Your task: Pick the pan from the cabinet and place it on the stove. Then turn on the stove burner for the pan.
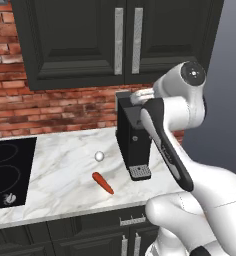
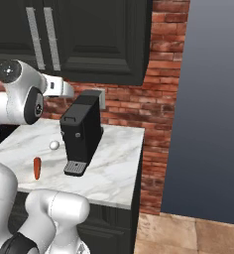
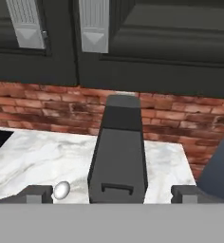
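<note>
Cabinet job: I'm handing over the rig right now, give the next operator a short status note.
Gripper: open, holding nothing, raised in front of the coffee machine and facing the cabinet.
Cabinet: both doors shut; the two silver handles meet at the centre seam, above the gripper. Pan is presumably inside.
Stove: at the left end of the counter, nothing on the part in view, a knob near its front edge.
On the counter: a carrot and a small white ball.
Done: nothing yet. Left: open a door, take out the pan, set it on the stove, turn on its burner.
</note>
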